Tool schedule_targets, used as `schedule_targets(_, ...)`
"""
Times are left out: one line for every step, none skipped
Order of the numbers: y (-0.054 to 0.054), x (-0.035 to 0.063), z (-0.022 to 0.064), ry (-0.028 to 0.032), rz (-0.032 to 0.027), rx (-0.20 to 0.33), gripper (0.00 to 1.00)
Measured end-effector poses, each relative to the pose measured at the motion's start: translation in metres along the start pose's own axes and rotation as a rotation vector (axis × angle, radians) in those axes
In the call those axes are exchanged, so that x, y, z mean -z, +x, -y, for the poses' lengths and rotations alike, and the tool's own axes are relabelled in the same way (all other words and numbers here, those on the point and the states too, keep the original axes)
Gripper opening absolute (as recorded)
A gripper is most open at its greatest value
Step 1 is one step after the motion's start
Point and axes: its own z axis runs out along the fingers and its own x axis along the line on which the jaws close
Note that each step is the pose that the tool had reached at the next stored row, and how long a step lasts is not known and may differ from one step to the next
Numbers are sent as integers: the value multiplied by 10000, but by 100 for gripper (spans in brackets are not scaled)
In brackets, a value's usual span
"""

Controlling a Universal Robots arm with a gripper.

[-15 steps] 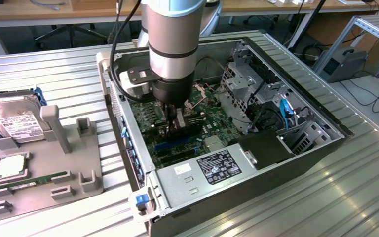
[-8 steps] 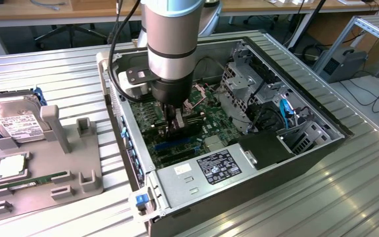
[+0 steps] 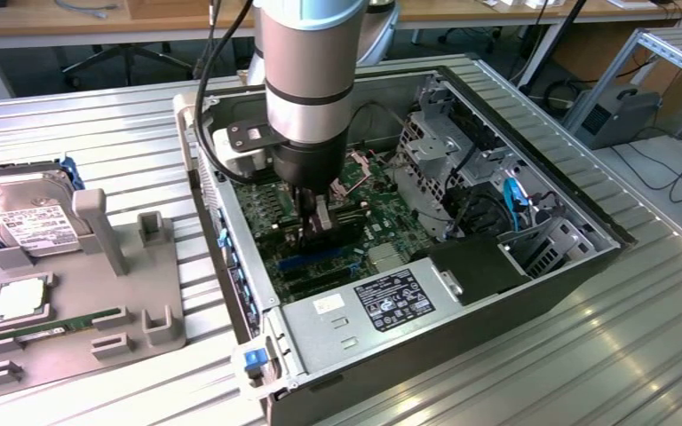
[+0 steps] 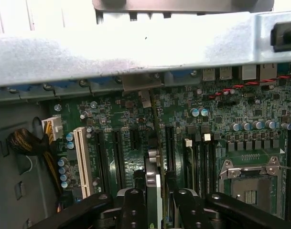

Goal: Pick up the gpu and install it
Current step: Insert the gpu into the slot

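Gripping one gpu (image 4: 155, 157) edge-on, one gripper (image 4: 156, 198) clamped, over motherboard (image 4: 217, 114) inside one open case (image 3: 531, 293).

My arm (image 3: 305, 62) is a thick round tube in a pale silver-grey finish, with a glossy black band running round it near its lower end. Below the band it narrows into a matte black wrist section. A small black plate with light screw heads is bolted to the side of the wrist, and a white block sits under that plate. A black cable loops down along the arm from above and curves in toward the wrist. My gripper (image 4: 155, 195) is all black, built from two chunky fingers (image 4: 133, 202) with rounded knuckles, each carrying small dark screw heads, and black linkage bars spread outward behind them.
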Motion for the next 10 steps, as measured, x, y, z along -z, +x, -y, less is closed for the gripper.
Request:
schedule_targets(0, -1, 0, 1, -9, -4, 27)
schedule_targets(0, -2, 0, 1, -13, -6, 27)
schedule_targets(0, -2, 0, 0, -15, -7, 27)
schedule_targets(0, -4, 0, 1, -16, -7, 27)
schedule_targets(0, -7, 0, 1, -14, -8, 27)
schedule_targets(0, -9, 0, 2, -15, -8, 27)
schedule_targets(-1, -15, 0, 3, -18, -8, 27)
schedule_targets(-1, -19, 0, 3, -24, -7, 27)
schedule_targets(0, -22, -1, 3, -28, -6, 27)
schedule_targets(-1, -26, -1, 3, -32, -7, 27)
